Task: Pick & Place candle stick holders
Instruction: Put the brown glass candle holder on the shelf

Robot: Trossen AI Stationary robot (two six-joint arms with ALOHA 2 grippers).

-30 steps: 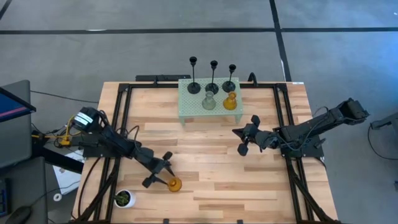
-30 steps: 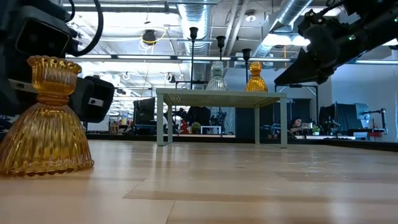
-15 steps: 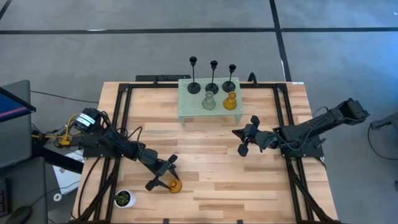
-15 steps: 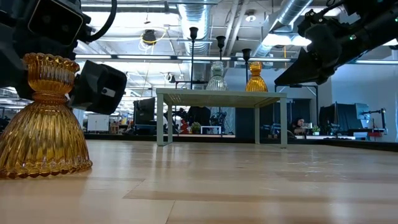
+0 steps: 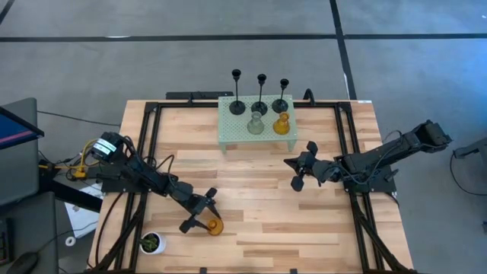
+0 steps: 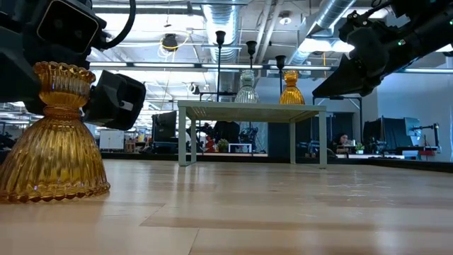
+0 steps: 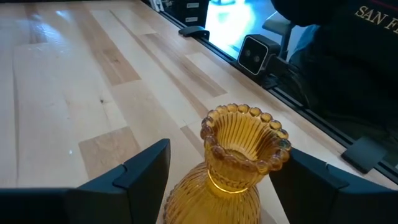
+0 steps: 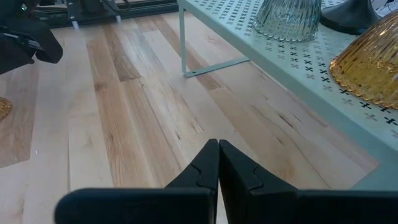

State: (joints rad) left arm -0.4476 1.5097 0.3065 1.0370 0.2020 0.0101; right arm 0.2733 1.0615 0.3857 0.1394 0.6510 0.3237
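Observation:
An amber bulbous candle stick holder [image 5: 214, 226] stands upright on its base near the table's near left; it also shows in the left wrist view [image 7: 239, 155] and the low view [image 6: 55, 142]. My left gripper [image 5: 202, 214] is open, with one finger on each side of the holder's neck and a gap showing on both sides. Three black holders [image 5: 259, 95], a pale grey one [image 5: 256, 125] and a second amber one [image 5: 281, 123] stand on the pale green stand [image 5: 232, 131] at the far middle. My right gripper [image 5: 298, 172] is shut and empty at mid-table, above the wood.
A small white pot with a green plant [image 5: 151, 243] stands near the near left corner, close to my left arm. The black frame rails [image 5: 144, 152] run along both sides of the table. Bare wood [image 5: 259, 213] lies between the two grippers.
My left gripper has gone a little toward the table's near edge, to the amber holder, so that its open fingers now stand on either side of the holder's neck. My right arm has kept still.

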